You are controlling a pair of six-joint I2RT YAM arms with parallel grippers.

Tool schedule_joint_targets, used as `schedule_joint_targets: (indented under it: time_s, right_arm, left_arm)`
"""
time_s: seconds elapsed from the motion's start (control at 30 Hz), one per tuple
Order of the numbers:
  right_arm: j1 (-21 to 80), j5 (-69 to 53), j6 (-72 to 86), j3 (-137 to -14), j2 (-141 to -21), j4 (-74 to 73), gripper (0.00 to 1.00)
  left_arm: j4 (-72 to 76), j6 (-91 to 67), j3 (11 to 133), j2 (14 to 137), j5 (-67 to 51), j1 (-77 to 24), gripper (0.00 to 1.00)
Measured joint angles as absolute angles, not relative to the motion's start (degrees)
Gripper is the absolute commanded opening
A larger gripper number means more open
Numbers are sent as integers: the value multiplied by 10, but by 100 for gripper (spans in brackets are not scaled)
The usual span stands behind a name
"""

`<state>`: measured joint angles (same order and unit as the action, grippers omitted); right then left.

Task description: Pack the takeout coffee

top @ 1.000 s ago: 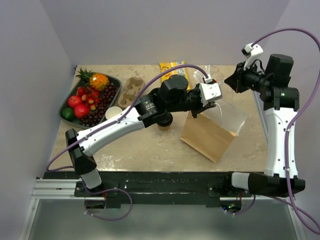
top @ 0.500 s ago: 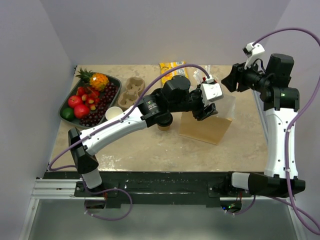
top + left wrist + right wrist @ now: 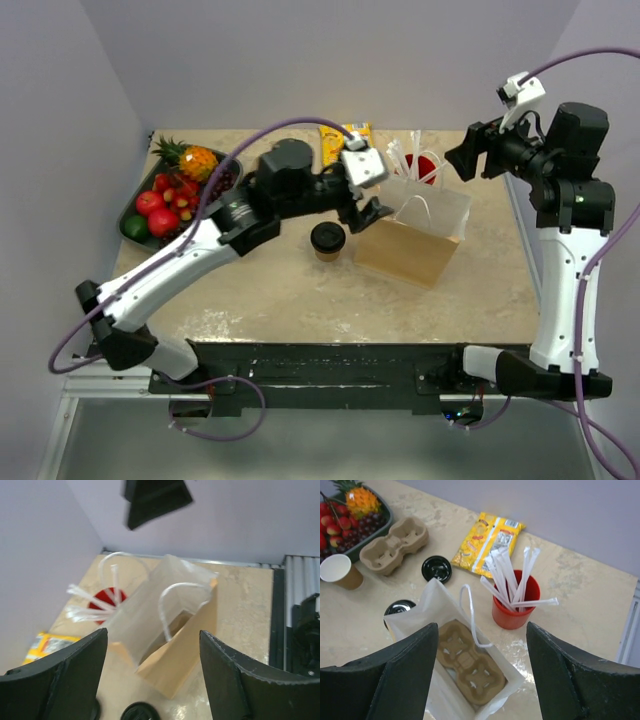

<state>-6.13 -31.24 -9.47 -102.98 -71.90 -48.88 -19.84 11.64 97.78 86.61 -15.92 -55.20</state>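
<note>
Pale purple walls box in a beige marbled table, and the takeout coffee stands upright around the middle of it. Its black lid is on and it's just left of the paper bag, so not packed yet. The bag stands with its mouth spread open and the white handles up. The right wrist view shows a cardboard cup holder lying flat in the bottom, which I'd guess is the seat the cup is meant to drop into. The left claw hovers above the bag's left end, close to the cup, jaws apart with nothing in them. It's the nearer arm, so my bet is it does the grab. The right claw hangs high by the bag's far right side, also spread wide and empty, its camera looking straight down the opening. Further out there's a red cup of wrapped straws right behind the bag, then a yellow snack packet, a loose black lid, a spare cardboard carrier, a lidless paper cup and a fruit tray on the far left. My only worry is that the thin bag might buckle or tip if the cup clips its rim on the way in.
</note>
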Motion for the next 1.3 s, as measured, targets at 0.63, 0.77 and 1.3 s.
schedule_joint_targets:
  time_s: [0.63, 0.77, 1.3]
  right_arm:
    - [-149, -483, -61, -992, -858, -388, 77]
    - [-155, -546, -34, -994, -897, -324, 84]
    - [-153, -611, 6, -950, -900, -230, 85]
  left_arm:
    - [-435, 471, 925, 978, -310, -304, 89]
    - [-547, 599, 1056, 1091, -341, -294, 88]
    - [-738, 812, 1216, 1220, -368, -313, 88]
